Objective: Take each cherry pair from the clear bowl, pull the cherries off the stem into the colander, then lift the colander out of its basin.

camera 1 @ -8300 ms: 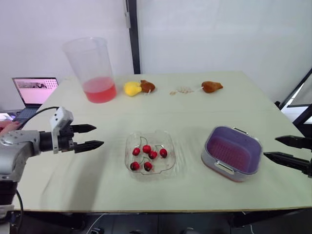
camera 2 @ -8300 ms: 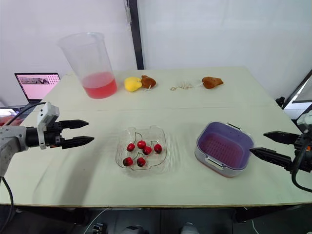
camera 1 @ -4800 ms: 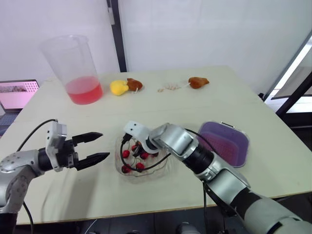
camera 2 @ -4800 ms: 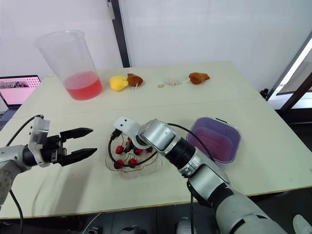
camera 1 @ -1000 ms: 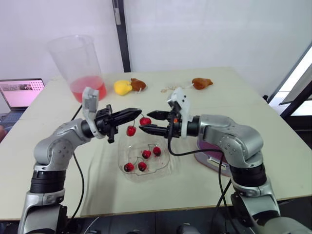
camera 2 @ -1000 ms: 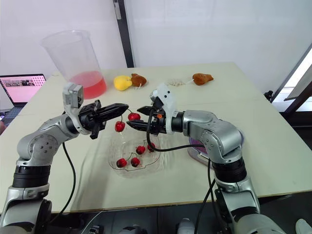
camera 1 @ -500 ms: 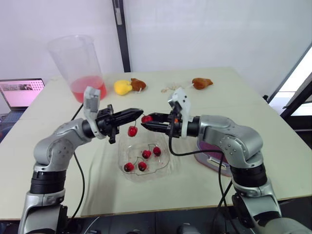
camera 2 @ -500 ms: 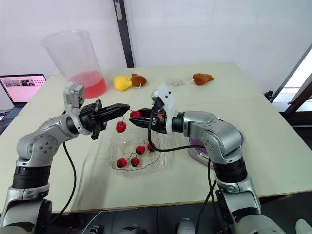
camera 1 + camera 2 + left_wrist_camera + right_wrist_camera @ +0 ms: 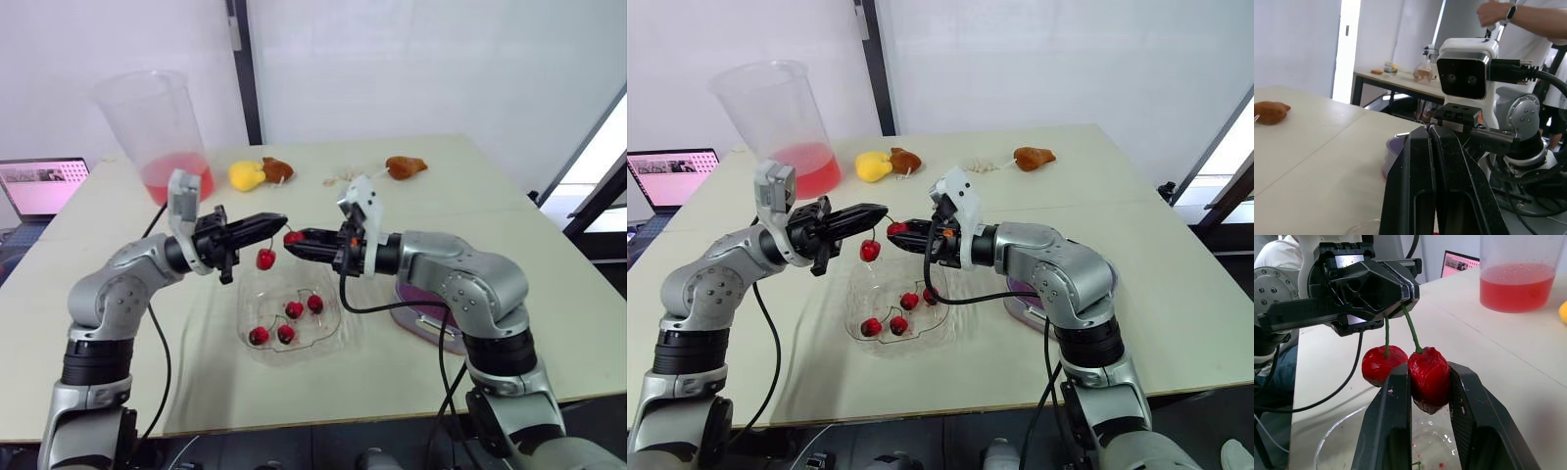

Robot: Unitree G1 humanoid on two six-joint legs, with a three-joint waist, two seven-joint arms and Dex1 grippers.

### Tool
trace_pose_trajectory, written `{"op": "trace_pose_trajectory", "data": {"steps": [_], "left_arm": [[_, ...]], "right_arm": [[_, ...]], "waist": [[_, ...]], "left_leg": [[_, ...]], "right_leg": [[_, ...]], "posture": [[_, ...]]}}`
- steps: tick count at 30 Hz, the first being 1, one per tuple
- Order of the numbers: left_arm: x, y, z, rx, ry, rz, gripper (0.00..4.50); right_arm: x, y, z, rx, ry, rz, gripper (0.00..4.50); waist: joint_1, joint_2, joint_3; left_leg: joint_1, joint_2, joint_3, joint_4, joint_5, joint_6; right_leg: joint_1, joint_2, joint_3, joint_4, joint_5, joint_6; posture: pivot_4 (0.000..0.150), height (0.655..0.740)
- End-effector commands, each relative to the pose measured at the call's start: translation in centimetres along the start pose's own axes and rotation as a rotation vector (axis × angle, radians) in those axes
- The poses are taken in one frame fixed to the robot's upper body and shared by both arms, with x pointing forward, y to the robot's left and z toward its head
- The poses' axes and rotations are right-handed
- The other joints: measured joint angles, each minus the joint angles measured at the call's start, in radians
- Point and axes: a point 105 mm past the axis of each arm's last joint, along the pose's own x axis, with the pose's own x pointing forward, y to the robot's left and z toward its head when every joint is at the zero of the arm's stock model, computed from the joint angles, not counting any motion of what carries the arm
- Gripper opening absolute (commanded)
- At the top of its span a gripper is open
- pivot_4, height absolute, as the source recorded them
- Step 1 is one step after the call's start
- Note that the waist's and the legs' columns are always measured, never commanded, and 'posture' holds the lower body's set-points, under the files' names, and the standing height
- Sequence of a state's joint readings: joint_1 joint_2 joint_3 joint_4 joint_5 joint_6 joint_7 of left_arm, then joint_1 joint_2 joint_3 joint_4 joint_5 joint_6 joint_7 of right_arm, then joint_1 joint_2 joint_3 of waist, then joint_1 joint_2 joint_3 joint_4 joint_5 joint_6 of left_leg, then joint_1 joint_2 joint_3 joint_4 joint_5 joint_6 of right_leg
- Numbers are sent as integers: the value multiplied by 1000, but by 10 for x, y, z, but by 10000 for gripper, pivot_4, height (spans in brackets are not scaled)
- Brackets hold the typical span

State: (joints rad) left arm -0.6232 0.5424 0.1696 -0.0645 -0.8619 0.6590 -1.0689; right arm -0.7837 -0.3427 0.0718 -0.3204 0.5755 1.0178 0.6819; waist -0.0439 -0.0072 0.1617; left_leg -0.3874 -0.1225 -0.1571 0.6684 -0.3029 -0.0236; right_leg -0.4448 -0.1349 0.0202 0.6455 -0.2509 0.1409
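The cherry pair (image 9: 265, 258) hangs over the clear bowl (image 9: 345, 323): the left pincer (image 9: 282, 219) is closed on its stem (image 9: 1411, 330), and the right pincer (image 9: 1429, 369) is clamped around one cherry (image 9: 1429, 377). Light, soft and smooth, the fruit probably wants a gentle hold on its body.

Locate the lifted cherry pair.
In the eye views the pair is mid-air above the bowl: left pincer pinches its stem, right pincer clamps one cherry.
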Motion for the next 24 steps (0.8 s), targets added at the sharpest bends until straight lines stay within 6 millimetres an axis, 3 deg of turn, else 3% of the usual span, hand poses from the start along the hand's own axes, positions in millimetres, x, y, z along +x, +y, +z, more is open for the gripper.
{"op": "trace_pose_trajectory", "data": {"steps": [1,11,16,18,21,24], "left_arm": [[3,-4,10,37,-25,-25,0],[10,-10,13,44,-39,-61,0],[8,-10,16,57,-44,-48,0],[7,-9,16,60,-44,-39,0],[8,-8,16,67,-48,-25,0],[12,-10,16,128,-47,-23,0]], "right_arm": [[-1,7,11,-39,-34,22,10284],[-14,4,-17,79,162,6,10284],[-31,1,-9,62,176,-31,10284],[-45,-1,2,26,164,-45,10284],[-84,-15,15,-49,214,-127,10284],[-137,-30,3,-130,452,-235,10284]], "waist": [[0,0,0],[1,0,0],[2,0,0],[3,0,0],[12,0,0],[35,0,1]], "left_leg": [[0,0,0,0,0,0],[0,0,0,0,0,0],[0,0,0,0,0,0],[0,0,0,0,0,0],[0,0,0,1,0,0],[0,-1,2,1,0,1]], "right_leg": [[0,0,0,0,0,0],[0,0,0,0,0,0],[0,0,0,0,0,0],[0,0,0,0,0,0],[1,0,0,0,0,0],[1,-1,0,-4,0,0]], "posture": [[1500,7400],[1500,7400],[1500,7400],[1500,7400],[1500,7400],[1500,7400]]}}
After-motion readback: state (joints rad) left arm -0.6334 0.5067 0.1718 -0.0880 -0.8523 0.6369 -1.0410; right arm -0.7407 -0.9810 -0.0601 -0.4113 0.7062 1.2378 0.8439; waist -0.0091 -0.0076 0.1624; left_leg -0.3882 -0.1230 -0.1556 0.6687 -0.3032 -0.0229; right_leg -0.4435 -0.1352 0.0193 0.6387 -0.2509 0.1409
